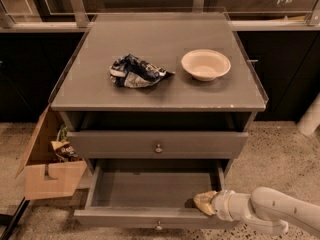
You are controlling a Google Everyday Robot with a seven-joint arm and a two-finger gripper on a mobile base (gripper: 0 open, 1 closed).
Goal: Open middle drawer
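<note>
The middle drawer (125, 218) is the wide, shallow grey drawer pulled far out of the grey cabinet. Its bare grey interior shows, and its small round knob (158, 227) sits at the centre of the front, near the bottom edge of the camera view. My gripper (205, 202), tan-tipped on a white arm (270, 215) that comes in from the lower right, rests at the drawer's front right corner, on the inside of the front panel. The drawer above (200, 144), with its own knob (158, 148), stands nearly closed.
On the cabinet top (90, 79) lie a crumpled dark blue and white bag (135, 71) and a cream bowl (205, 64). An open cardboard box (47, 171) with clutter stands on the floor at the left. Dark cabinets line the back wall.
</note>
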